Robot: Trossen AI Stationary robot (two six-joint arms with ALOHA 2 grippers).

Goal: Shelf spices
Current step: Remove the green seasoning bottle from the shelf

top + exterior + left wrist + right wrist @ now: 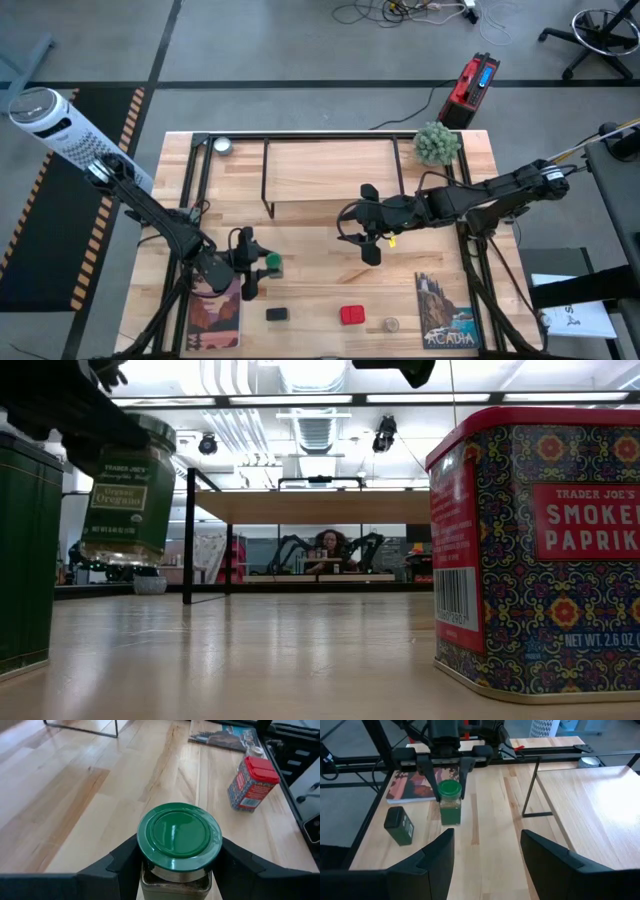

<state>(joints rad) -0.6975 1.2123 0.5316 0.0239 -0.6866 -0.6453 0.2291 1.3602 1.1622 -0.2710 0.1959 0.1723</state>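
Left of the low black-rod shelf with its light wooden board [330, 160], and nearer the table's front edge, the left gripper [252, 263] is clamped on the green-capped glass bottle of oregano [272, 264], which is lifted off the tabletop in the low view. Just in front of the shelf, the right gripper [367, 238] hangs empty, fingers parted. Along the front edge sit the dark green square tin [277, 314], red square tin [352, 315] and tiny round beige jar [391, 325].
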